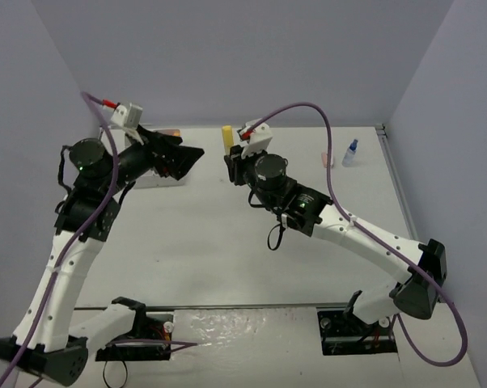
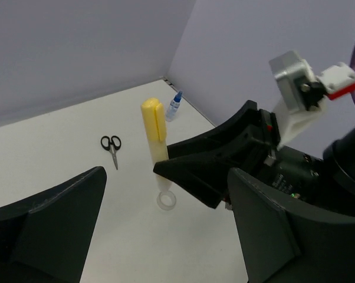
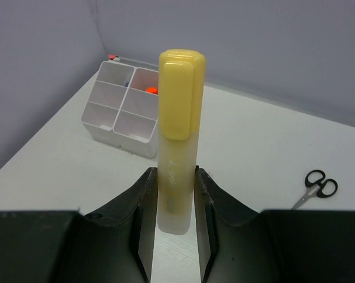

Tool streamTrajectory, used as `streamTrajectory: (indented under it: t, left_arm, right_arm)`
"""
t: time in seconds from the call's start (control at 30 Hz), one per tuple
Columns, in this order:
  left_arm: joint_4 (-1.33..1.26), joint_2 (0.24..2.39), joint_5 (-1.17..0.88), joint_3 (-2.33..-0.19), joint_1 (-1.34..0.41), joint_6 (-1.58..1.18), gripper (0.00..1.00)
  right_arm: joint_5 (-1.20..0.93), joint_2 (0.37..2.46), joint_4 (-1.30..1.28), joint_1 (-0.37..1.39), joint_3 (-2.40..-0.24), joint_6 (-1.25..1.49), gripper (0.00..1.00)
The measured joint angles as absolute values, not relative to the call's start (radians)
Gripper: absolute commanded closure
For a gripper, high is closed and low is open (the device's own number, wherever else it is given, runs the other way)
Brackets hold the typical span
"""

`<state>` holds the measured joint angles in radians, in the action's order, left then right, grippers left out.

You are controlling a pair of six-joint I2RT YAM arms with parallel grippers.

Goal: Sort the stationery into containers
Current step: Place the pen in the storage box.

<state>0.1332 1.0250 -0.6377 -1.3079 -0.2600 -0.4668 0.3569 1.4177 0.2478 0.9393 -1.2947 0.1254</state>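
My right gripper (image 1: 227,155) is shut on the yellow stick (image 1: 226,135) and holds it upright above the table's far middle; in the right wrist view the stick (image 3: 177,141) stands between my jaws (image 3: 176,203). The white six-compartment tray (image 3: 127,109) sits beyond it at the left, with an orange item (image 3: 152,91) in a far compartment. My left gripper (image 1: 187,160) is open and empty, over the tray (image 1: 146,179) and pointing right at the stick (image 2: 155,132). The scissors (image 2: 111,147), tape ring (image 2: 166,200) and blue-capped bottle (image 1: 351,151) lie on the table.
A pink piece (image 1: 326,159) lies beside the bottle at the far right. My right arm (image 1: 340,226) stretches diagonally across the table's middle and hides the scissors and tape ring in the top view. Walls close in the far and left sides.
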Motion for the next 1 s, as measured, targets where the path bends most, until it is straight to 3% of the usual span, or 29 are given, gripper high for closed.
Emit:
streamTrajectory:
  t: [0.27, 0.47, 0.67, 0.9, 1.0]
  left_arm:
    - [0.132, 1.227, -0.561, -1.365, -0.267, -0.524, 0.19]
    - [0.120, 1.261, -0.541, -1.370, -0.269, -0.528, 0.24]
    - [0.089, 1.261, -0.532, -1.370, -0.277, -0.520, 0.45]
    - [0.103, 1.259, -0.536, -1.370, -0.285, -0.514, 0.55]
    - [0.122, 1.255, -0.538, -1.370, -0.289, -0.500, 0.68]
  right_arm:
    - [0.272, 1.506, 0.250, 0.944, -1.362, 0.100, 1.00]
    - [0.242, 1.511, 0.250, 0.945, -1.369, 0.105, 1.00]
    - [0.230, 1.511, 0.250, 0.962, -1.369, 0.113, 1.00]
    - [0.238, 1.511, 0.250, 0.998, -1.369, 0.115, 1.00]
    - [0.241, 1.511, 0.250, 1.003, -1.369, 0.115, 1.00]
